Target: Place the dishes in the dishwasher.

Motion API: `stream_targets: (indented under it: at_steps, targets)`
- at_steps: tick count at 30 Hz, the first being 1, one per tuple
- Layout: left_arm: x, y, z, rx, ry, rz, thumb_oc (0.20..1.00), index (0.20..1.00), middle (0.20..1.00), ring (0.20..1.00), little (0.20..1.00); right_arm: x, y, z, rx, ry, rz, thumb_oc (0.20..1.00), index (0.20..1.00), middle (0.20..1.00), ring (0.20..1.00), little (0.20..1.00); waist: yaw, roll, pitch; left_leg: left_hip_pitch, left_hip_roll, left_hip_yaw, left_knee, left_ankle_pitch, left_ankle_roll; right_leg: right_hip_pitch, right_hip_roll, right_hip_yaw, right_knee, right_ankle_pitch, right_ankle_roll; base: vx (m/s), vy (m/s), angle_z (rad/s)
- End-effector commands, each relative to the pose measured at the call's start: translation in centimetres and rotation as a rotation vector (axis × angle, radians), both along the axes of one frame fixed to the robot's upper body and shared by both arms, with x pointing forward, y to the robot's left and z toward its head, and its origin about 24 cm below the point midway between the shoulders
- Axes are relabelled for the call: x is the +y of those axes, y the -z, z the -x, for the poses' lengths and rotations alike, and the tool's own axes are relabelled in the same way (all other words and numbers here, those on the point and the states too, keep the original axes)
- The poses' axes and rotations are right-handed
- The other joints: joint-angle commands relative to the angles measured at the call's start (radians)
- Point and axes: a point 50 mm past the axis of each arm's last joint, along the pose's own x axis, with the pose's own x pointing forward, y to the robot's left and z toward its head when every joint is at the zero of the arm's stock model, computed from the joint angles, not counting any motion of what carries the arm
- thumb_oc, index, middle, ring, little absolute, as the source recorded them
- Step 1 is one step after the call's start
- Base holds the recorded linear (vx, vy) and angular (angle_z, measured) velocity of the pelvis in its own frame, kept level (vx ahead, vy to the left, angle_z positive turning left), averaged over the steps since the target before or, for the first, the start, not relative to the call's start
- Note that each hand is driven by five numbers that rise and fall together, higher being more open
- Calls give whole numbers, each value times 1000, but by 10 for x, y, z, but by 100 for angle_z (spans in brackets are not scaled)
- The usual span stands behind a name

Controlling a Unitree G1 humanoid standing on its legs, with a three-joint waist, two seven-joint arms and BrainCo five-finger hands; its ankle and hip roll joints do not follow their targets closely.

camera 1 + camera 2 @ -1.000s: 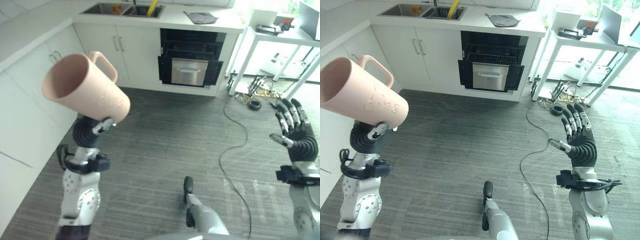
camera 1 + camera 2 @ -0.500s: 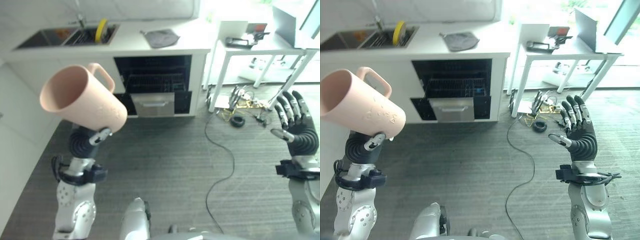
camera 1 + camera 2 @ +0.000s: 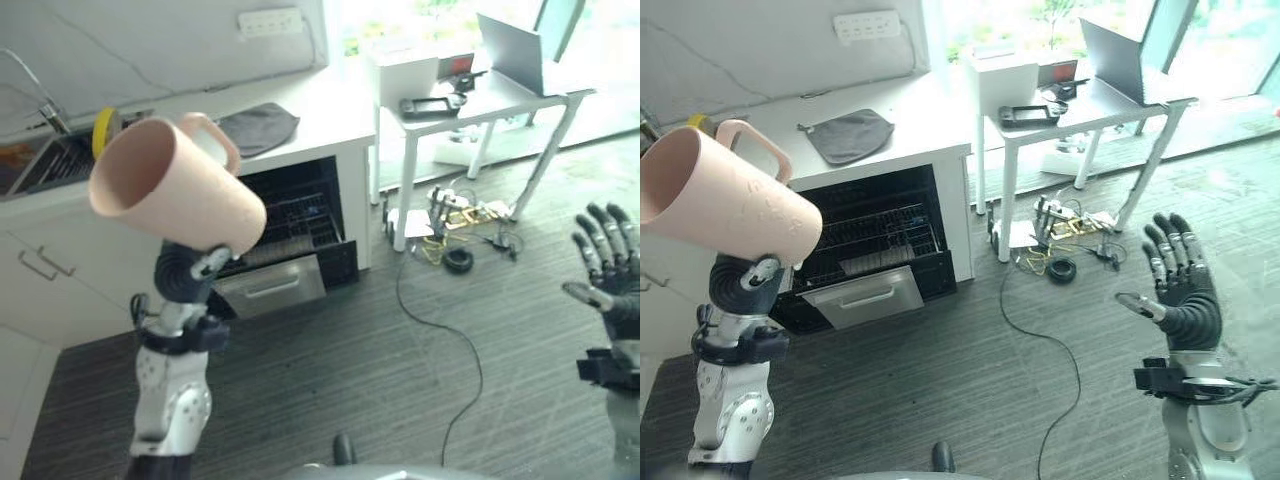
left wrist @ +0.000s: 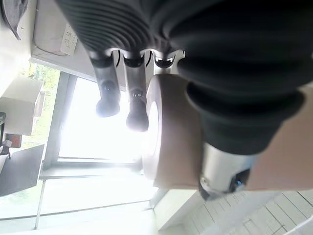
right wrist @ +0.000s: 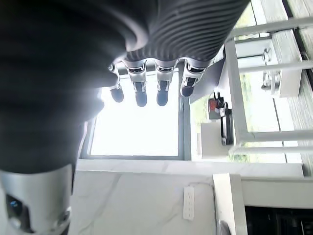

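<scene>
Your left hand (image 3: pixel 190 268) is raised with a pink mug (image 3: pixel 175 187) on top of it, tilted on its side, mouth facing up and outward, handle on the far side from the wrist. In the left wrist view the thumb (image 4: pixel 230 147) wraps across the mug wall (image 4: pixel 176 132) and two fingers (image 4: pixel 108 100) reach past its edge, so the hand is closed around the mug. From the head views most of the fingers are hidden behind the mug.

Your right hand (image 3: pixel 1180 295) is held up, palm turned inward, fingers straight and spread, thumb out to the side, holding nothing. The right wrist view shows the fingertips (image 5: pixel 140 95) extended in a row with only bright window past them.

The dishwasher (image 3: pixel 865 250) sits well beyond both hands, under the white counter (image 3: pixel 910 125), door down and rack (image 3: pixel 865 235) visible inside. A grey cloth (image 3: pixel 847 135) lies on the counter above it. A white side table (image 3: pixel 1080 105) stands to the dishwasher's right.
</scene>
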Motion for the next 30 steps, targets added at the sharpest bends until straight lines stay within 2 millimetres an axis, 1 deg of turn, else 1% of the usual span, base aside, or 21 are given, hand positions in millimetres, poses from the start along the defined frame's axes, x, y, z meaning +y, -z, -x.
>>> stream_targets:
  at_steps: [1, 3, 6, 8, 9, 10, 12, 13, 14, 15, 16, 17, 21, 22, 23, 24, 25, 26, 27, 29, 30]
  targets:
    - [17, -21, 17, -86, -48, -58, 200, 200, 200, 200, 200, -2, -24, -8, -152, 36, 33, 1000, 1000, 1000, 1000, 1000, 76, -49, -21, -25, 160, 103, -2, -102, -163, -35, -55, 9, -285, 189, 36, 298, 276, 69]
    - [17, -21, 18, -85, -45, -64, 200, 200, 200, 200, 200, -2, -23, -8, -146, 42, 34, 1000, 1000, 1000, 1000, 1000, 83, -56, -24, -20, 142, 96, -2, -111, -146, -53, -64, 8, -239, 214, 39, 192, 209, 38]
    - [15, -19, 20, -79, -36, -69, 200, 200, 200, 200, 200, 0, -21, -7, -137, 49, 30, 1000, 1000, 1000, 1000, 1000, 89, -62, -25, -9, 110, 76, -2, -121, -118, -105, -70, 23, -99, 264, 44, 150, 200, 38]
    - [14, -19, 22, -81, -35, -75, 200, 200, 200, 200, 200, 3, -19, -8, -128, 39, 26, 1000, 1000, 1000, 1000, 1000, 92, -58, -21, 3, 95, 62, -2, -132, -101, -153, -70, 22, 59, 312, 47, 126, 221, 33]
    - [12, -19, 23, -89, -38, -80, 200, 200, 200, 200, 200, 7, -17, -8, -122, 22, 28, 1000, 1000, 1000, 1000, 1000, 95, -40, -8, 19, 97, 50, -2, -142, -93, -223, -70, 7, 221, 331, 35, 93, 191, 13]
    - [12, -19, 24, -92, -44, -83, 200, 200, 200, 200, 200, 9, -16, -9, -117, 12, 31, 1000, 1000, 1000, 1000, 1000, 96, -37, -5, 24, 98, 50, -2, -146, -92, -249, -75, 4, 253, 324, 28, 138, 154, -7]
    - [12, -22, 23, -93, -69, -78, 200, 200, 200, 200, 200, 12, -15, -13, -108, -12, 44, 1000, 1000, 1000, 1000, 1000, 91, -33, 11, 37, 107, 47, -2, -148, -103, -303, -50, -19, 196, 275, 5, 186, -61, -10]
    - [13, -24, 19, -86, -61, -74, 200, 200, 200, 200, 200, 8, -17, -14, -112, -9, 38, 1000, 1000, 1000, 1000, 1000, 74, -46, 14, 48, 103, 19, -2, -150, -117, -280, 7, 1, -39, 235, 2, 249, -209, 4]
    - [13, -23, 17, -83, -49, -74, 200, 200, 200, 200, 200, 4, -18, -13, -115, 2, 39, 1000, 1000, 1000, 1000, 1000, 66, -50, 14, 51, 99, 7, -2, -153, -119, -267, 23, 14, -135, 228, -2, 298, -266, 9]
    - [14, -23, 16, -77, -37, -73, 200, 200, 200, 200, 200, 0, -19, -12, -125, 7, 40, 1000, 1000, 1000, 1000, 1000, 56, -56, 14, 60, 95, -2, -2, -165, -121, -256, 35, 28, -251, 247, -1, 216, -207, 44]
    - [13, -22, 16, -71, -31, -71, 200, 200, 200, 200, 200, -1, -20, -12, -133, 5, 41, 1000, 1000, 1000, 1000, 1000, 54, -58, 16, 69, 93, -2, -2, -174, -123, -247, 40, 23, -304, 269, 3, 204, -266, 60]
    - [13, -20, 16, -69, -44, -70, 200, 200, 200, 200, 200, 2, -21, -14, -143, -20, 46, 1000, 1000, 1000, 1000, 1000, 43, -56, 29, 87, 98, 8, -2, -180, -121, -268, 37, 42, -279, 303, 8, 130, -214, 71]
    - [12, -16, 17, -45, -36, -31, 200, 200, 200, 200, 200, 6, -25, -19, -137, -14, 45, 1000, 1000, 1000, 1000, 1000, 52, -54, 24, 106, 101, 34, 25, -189, -136, -192, 43, 34, -355, 291, -10, 150, -296, 45]
    - [10, -15, 21, -42, -14, -46, 200, 200, 200, 200, 200, 6, -26, -21, -132, -5, 47, 1000, 1000, 1000, 1000, 1000, 58, -64, 29, 53, 103, 81, 203, -209, -157, -155, 30, 14, -373, 286, -27, 139, -302, 70]
    - [8, -15, 21, -44, -8, -51, 200, 200, 200, 200, 200, 6, -26, -21, -132, 6, 54, 1000, 1000, 1000, 1000, 1000, 59, -65, 36, 20, 111, 96, 287, -192, -173, -146, 28, 6, -378, 285, -36, 72, -256, 54]
    - [6, -16, 20, -45, 2, -50, 200, 200, 200, 200, 200, 4, -27, -22, -132, 21, 58, 1000, 1000, 1000, 1000, 1000, 61, -66, 46, -23, 134, 123, 375, -153, -199, -133, 22, -18, -383, 285, -48, -7, -132, 29]
    - [4, -17, 19, -46, 12, -40, 200, 200, 200, 200, 200, 5, -28, -23, -139, 27, 59, 1000, 1000, 1000, 1000, 1000, 62, -69, 55, -67, 163, 146, 439, -144, -213, -120, 16, -36, -392, 286, -57, 8, -93, 30]
    - [3, -18, 18, -48, 18, -32, 200, 200, 200, 200, 200, 5, -29, -25, -149, 28, 61, 1000, 1000, 1000, 1000, 1000, 57, -68, 58, -81, 198, 176, 449, -146, -219, -112, 10, -49, -399, 286, -60, 58, 2, 33]
    - [4, -19, 17, -60, 20, -25, 200, 200, 200, 200, 200, 5, -30, -25, -162, 23, 67, 1000, 1000, 1000, 1000, 1000, 46, -62, 57, -65, 245, 212, 386, -145, -225, -109, 2, -59, -413, 286, -52, 85, 82, 38]
    - [6, -19, 19, -74, 18, -20, 200, 200, 200, 200, 200, 3, -32, -24, -166, 22, 75, 1000, 1000, 1000, 1000, 1000, 37, -51, 52, -36, 276, 236, 262, -139, -226, -113, -3, -57, -418, 281, -41, 116, 164, 38]
    - [10, -19, 20, -75, 14, -11, 200, 200, 200, 200, 200, 1, -31, -23, -160, 25, 83, 1000, 1000, 1000, 1000, 1000, 32, -39, 46, -3, 285, 234, 154, -132, -231, -110, -4, -50, -418, 269, -33, 190, 236, 26]
